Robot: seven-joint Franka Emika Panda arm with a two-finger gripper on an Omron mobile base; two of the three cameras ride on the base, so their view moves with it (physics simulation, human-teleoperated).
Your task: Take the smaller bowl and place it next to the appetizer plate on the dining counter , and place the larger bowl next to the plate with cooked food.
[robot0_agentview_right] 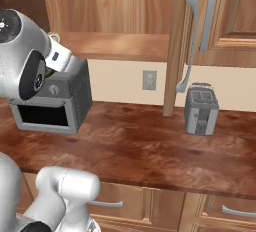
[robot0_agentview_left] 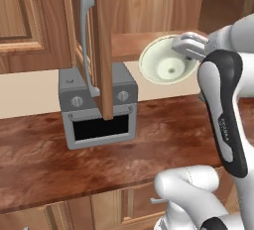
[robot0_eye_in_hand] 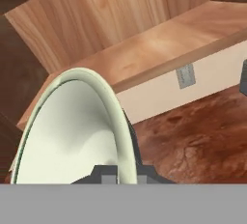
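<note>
The white arm's two-finger gripper (robot0_agentview_left: pixel 184 45) is pinching the rim of a round cream, pale-green bowl (robot0_agentview_left: pixel 166 60), holding it tilted by the open wooden wall cabinet (robot0_agentview_left: pixel 130 43), so carrying it to the dining counter seems next.

The open cabinet door (robot0_agentview_left: pixel 101 45) juts out edge-on over the worktop (robot0_agentview_left: pixel 163 135), its lower end hanging in front of the toaster oven (robot0_agentview_left: pixel 99 107) and blocking a straight sideways pass at shelf height. Right of the door, the cabinet shelf (robot0_agentview_left: pixel 126 45) is bare, and the gripper (robot0_agentview_left: pixel 191 45) holds the bowl (robot0_agentview_left: pixel 163 60) tilted just in front of its edge. Right of the toaster oven the worktop lies free as far as the toaster (robot0_agentview_right: pixel 201 110).
</note>
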